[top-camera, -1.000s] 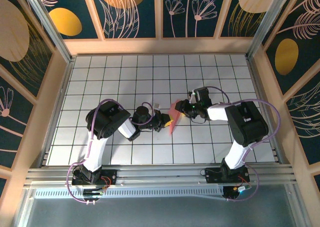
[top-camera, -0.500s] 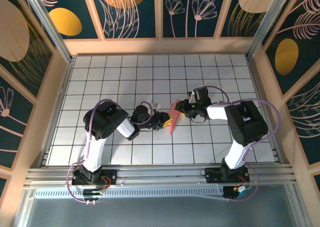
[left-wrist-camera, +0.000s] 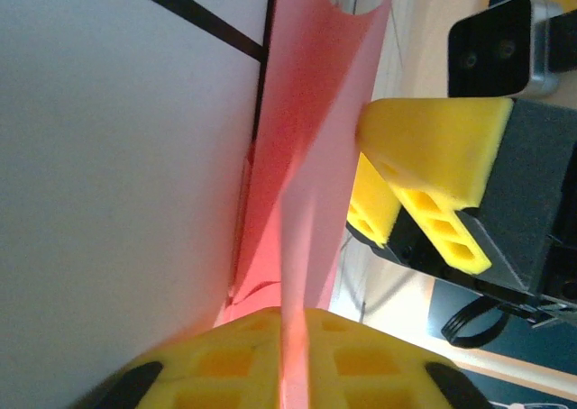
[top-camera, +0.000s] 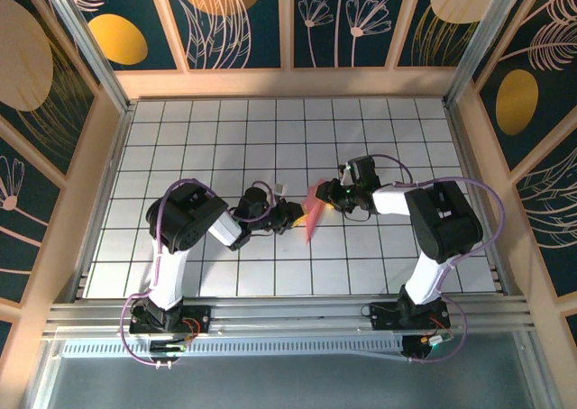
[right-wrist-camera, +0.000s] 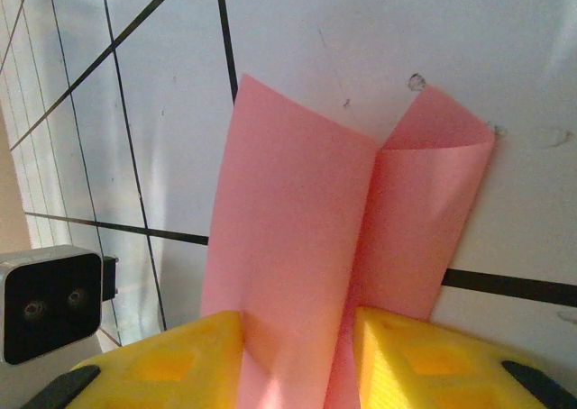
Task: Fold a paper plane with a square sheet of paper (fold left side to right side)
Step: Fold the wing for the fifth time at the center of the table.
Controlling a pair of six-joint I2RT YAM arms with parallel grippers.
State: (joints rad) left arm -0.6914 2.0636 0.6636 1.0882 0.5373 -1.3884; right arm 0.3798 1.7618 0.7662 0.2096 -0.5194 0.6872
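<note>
Desk (top-camera: 180,139) of white grid tiles, walled on three sides by floral panels. Salmon-pink square sheet of paper (top-camera: 312,218), bent into a standing V, set just right of the desk's centre with its lower edge at the tiles, caught between both arms. Left gripper (left-wrist-camera: 287,355) pinched almost closed on one edge of the sheet. Right gripper (right-wrist-camera: 297,364) part-way open around the fold, both yellow fingers (right-wrist-camera: 153,364) touching the paper but not gripping it.
</note>
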